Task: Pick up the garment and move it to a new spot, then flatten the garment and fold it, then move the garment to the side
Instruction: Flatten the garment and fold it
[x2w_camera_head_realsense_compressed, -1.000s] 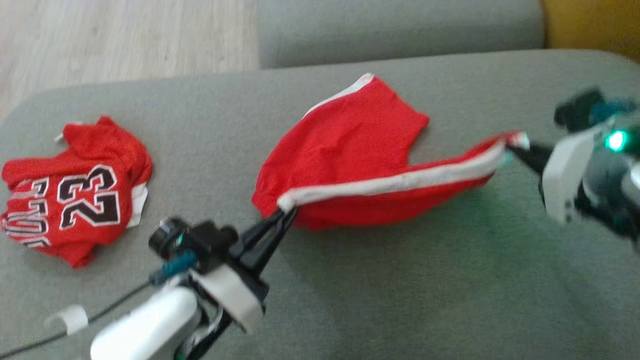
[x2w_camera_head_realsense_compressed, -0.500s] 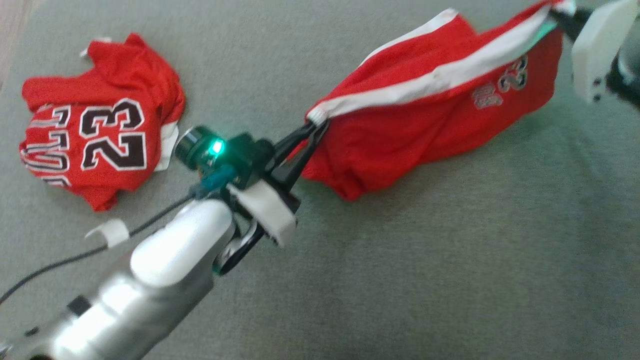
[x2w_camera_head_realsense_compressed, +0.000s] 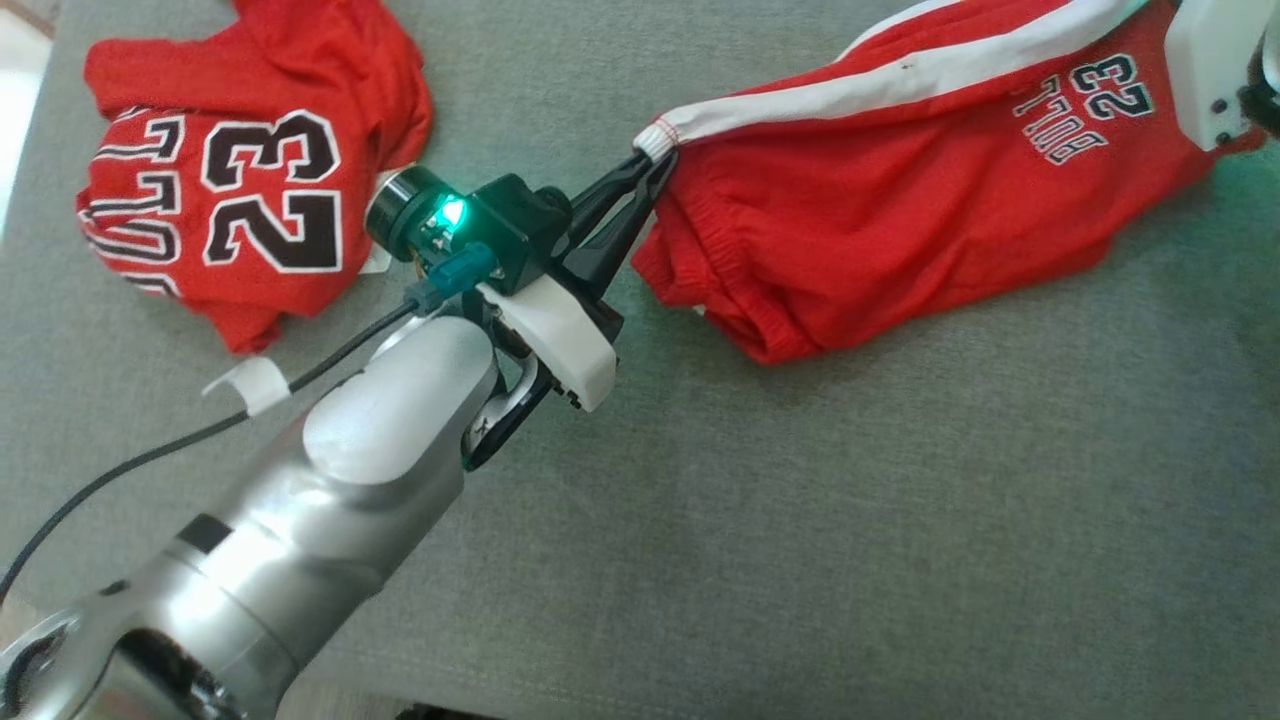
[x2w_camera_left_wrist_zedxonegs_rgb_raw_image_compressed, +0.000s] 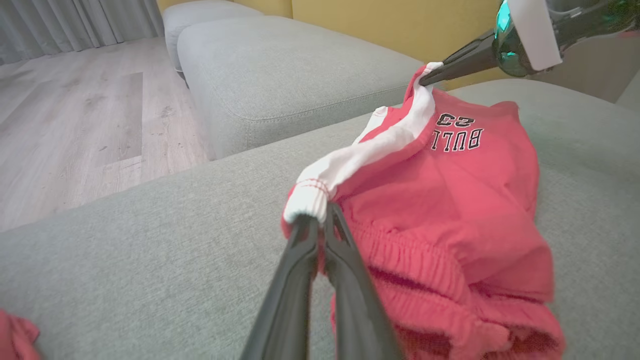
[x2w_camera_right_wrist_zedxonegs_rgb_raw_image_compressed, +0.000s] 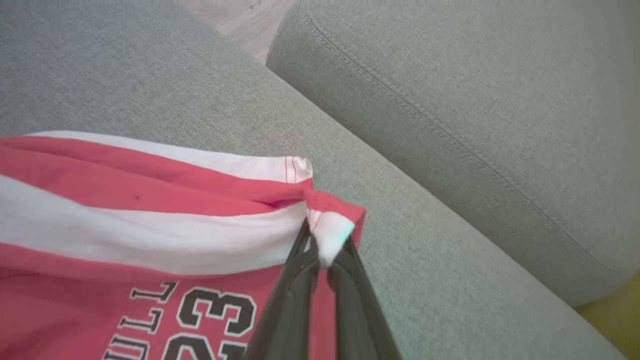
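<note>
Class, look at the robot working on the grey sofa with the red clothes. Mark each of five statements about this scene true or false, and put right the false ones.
1. The left gripper has its jaws shut on one end of the white stripe of the red fabric shorts. True.
2. The right gripper hangs open, holding nothing. False: its jaws are shut on the stripe's other end.
3. The crumpled red jersey with a black 23 lies to the robot's right of the shorts. False: it lies to their left.
4. The shorts bear the number 23. True.
5. The shorts are folded flat. False: they are bunched, stretched between both grippers over the grey fabric sofa cushion.
</note>
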